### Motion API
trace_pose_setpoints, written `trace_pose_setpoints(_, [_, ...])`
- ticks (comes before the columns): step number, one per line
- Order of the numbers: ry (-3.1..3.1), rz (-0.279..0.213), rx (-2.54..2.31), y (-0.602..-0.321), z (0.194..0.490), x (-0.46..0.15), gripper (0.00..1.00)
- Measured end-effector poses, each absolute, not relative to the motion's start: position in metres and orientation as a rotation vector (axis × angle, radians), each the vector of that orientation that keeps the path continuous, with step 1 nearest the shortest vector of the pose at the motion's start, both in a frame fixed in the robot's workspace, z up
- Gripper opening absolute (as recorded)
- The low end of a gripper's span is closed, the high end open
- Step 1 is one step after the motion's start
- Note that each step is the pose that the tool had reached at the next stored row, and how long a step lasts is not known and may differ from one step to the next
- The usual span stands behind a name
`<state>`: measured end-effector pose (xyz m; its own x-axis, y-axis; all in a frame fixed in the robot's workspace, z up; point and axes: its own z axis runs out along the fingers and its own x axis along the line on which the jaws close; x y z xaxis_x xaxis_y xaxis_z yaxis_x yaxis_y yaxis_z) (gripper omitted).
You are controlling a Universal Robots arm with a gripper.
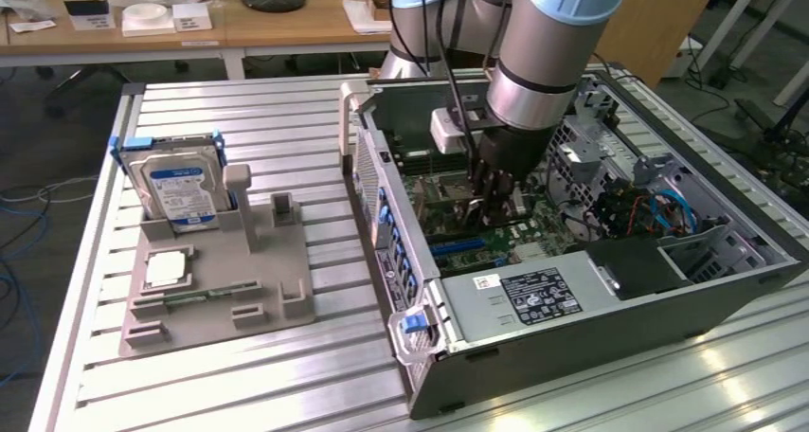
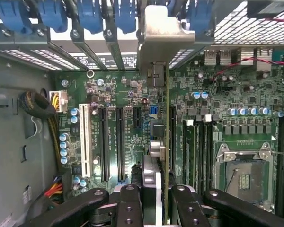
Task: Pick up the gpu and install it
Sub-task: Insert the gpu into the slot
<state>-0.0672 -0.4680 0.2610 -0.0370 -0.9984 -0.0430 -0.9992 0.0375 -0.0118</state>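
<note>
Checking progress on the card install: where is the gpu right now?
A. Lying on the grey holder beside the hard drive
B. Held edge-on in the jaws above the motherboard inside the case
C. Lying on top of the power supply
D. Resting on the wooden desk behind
B: the wrist view shows the gpu held edge-on in the gripper over the motherboard slots, inside the computer case.

gpu [image 2: 165,142] — thin card, edge-on over motherboard

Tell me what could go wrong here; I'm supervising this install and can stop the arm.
The claw holds the gpu edge-on above the motherboard; if it is off its slot, it could jam or scrape nearby components. Its metal bracket sits near the blue rear clips and might catch there.
</note>
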Motion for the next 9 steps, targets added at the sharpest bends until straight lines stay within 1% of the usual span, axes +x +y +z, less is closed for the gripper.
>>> trace_pose_setpoints(9, [2.234,0.033,-2.152,-0.468,0.2514,-0.0723,0.28])
